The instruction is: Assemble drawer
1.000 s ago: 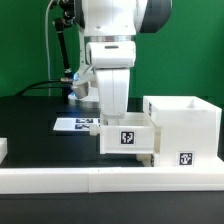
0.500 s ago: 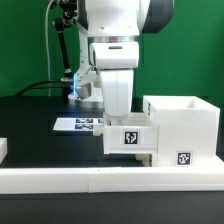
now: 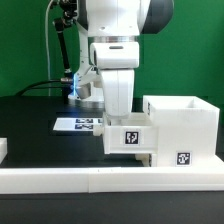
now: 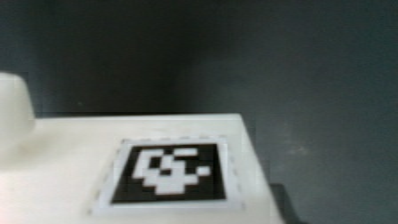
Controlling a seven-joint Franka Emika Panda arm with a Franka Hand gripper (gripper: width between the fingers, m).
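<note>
In the exterior view my gripper (image 3: 118,118) reaches down into a small white tray (image 3: 128,138) with a black-and-white tag on its front. It is shut on the tray's wall. The tray's right end meets the open side of the tall white drawer shell (image 3: 185,125), which carries its own tag low on the front. The fingertips are hidden by the tray. In the wrist view a white tagged surface (image 4: 169,170) fills the near part, blurred and close; the fingers do not show clearly there.
The long low white border rail (image 3: 100,180) runs along the front of the black table. The marker board (image 3: 78,124) lies behind the tray. A small white piece (image 3: 3,150) shows at the exterior view's left edge. Cables hang behind the arm.
The gripper and the tray have shifted a little toward the exterior view's right, closer to the shell. Since half a second ago nothing has visibly moved.
</note>
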